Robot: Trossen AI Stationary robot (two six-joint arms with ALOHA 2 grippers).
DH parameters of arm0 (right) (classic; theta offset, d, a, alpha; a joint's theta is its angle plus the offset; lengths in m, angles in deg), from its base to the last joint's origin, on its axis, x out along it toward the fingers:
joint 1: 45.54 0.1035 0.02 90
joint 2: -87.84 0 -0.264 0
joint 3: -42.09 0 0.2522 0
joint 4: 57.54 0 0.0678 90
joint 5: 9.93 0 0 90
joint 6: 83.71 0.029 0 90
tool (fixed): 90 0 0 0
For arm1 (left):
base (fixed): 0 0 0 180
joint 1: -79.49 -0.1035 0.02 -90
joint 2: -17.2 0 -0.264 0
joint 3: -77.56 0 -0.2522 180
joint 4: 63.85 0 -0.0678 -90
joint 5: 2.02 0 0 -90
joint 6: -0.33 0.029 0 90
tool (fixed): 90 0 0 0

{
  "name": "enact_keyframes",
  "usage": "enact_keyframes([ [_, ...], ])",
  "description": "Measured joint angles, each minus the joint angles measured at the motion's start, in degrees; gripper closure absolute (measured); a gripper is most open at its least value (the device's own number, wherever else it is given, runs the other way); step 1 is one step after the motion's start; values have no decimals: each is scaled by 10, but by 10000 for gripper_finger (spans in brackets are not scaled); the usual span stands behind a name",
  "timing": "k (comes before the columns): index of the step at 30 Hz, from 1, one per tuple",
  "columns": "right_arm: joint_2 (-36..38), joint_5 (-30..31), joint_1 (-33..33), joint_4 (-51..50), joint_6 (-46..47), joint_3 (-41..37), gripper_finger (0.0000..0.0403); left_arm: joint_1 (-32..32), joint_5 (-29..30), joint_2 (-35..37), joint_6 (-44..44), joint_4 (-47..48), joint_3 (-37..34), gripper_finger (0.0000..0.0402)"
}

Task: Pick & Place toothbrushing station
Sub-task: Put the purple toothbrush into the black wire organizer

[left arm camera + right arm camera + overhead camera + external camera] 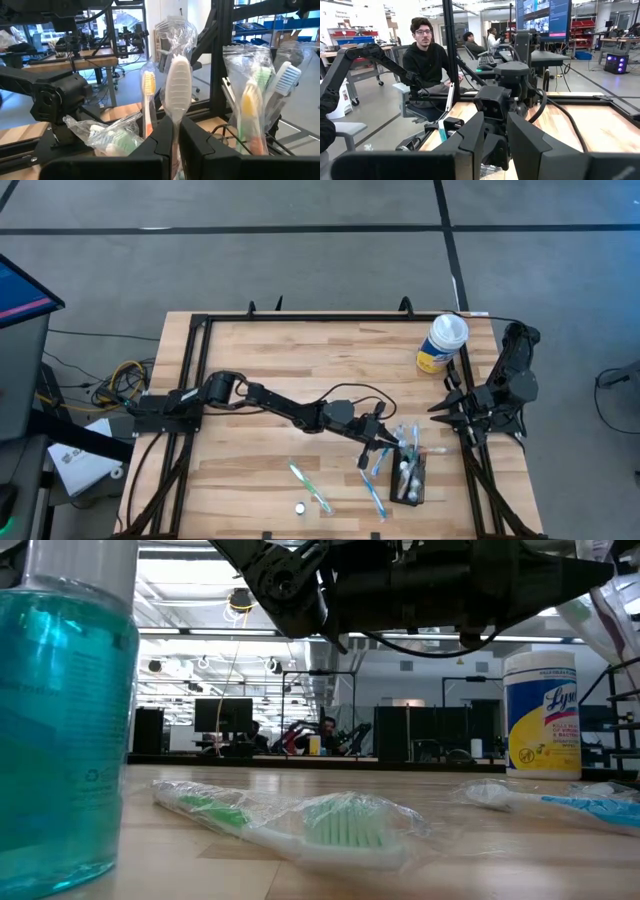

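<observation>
Yellow canister (543,714) reads "Lys". Left gripper (388,440) pinches wrapped toothbrush (178,90) above black holder (410,477), near table's (300,350) right front. Right gripper (447,409) parked beside, fingers apart, empty.

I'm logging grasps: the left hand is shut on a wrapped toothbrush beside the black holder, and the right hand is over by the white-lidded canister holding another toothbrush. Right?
Not quite. In the high view the right hand holds nothing; it waits near the canister. The left hand is shut on a wrapped toothbrush beside the black holder.
</observation>
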Motion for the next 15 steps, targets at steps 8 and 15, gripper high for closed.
enact_keyframes([
  [8, 0, 0, 0, -1, 0, 0, 326, 0, 0, 0, 0, -3, 0, 395],
  [15, 0, 0, 0, -3, 0, 0, 326, 0, 3, 0, 0, -6, 0, 395],
])
